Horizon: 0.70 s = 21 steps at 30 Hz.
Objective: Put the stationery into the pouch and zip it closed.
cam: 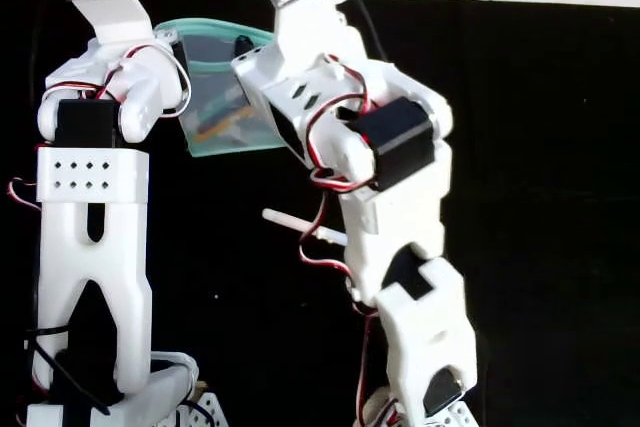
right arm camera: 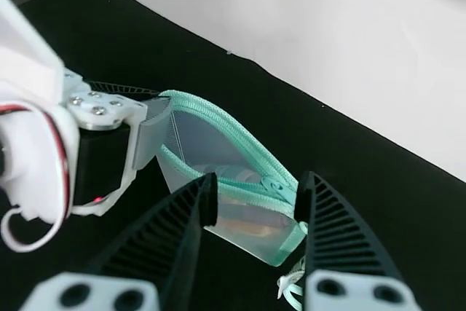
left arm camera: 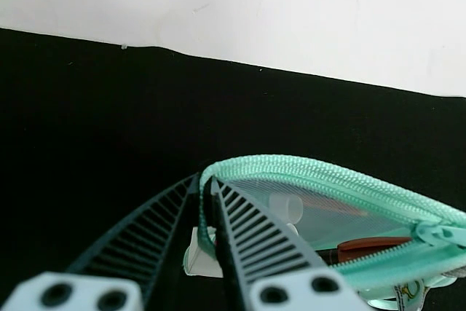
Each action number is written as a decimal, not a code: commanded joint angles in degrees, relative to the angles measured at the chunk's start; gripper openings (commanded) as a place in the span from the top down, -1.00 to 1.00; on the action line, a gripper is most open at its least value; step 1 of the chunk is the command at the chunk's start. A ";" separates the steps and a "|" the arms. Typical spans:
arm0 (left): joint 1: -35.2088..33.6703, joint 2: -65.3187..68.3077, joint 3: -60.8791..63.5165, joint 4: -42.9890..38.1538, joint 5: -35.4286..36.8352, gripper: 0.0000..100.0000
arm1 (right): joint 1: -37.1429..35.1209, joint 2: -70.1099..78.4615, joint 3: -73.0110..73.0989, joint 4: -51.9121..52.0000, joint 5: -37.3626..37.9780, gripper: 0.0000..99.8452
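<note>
My left gripper (left arm camera: 207, 193) is pressed shut on one end of the mint mesh pouch (left arm camera: 328, 187). My right gripper (right arm camera: 258, 189) is spread wide, its fingers either side of the pouch's zipper slider (right arm camera: 274, 183) near the opposite end. A brown pen (left arm camera: 373, 245) lies inside the pouch. A white stick (cam: 300, 224) lies on the black counter (cam: 550, 147) near the pouch.

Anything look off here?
One thing: a white stick-like item lies on the black table outside the pouch, partly hidden behind the right arm. The left gripper holds the unzipped pouch, and the open right gripper straddles its zipper end.
</note>
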 commanded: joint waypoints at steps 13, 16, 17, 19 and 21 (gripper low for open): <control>0.22 1.01 1.10 0.18 0.26 0.99 | -4.26 -29.85 56.04 0.22 9.23 0.64; 0.22 1.01 1.10 0.18 0.26 0.99 | -4.26 -30.02 62.64 0.22 10.20 0.64; 0.22 1.01 1.10 0.18 0.26 0.99 | -4.26 -30.02 64.48 0.22 10.29 0.64; 0.22 1.01 1.10 0.18 0.26 0.99 | -4.26 -30.02 68.26 0.13 11.25 0.64; 0.22 1.01 1.10 0.18 0.26 0.99 | -4.26 -30.02 71.78 0.13 11.69 0.64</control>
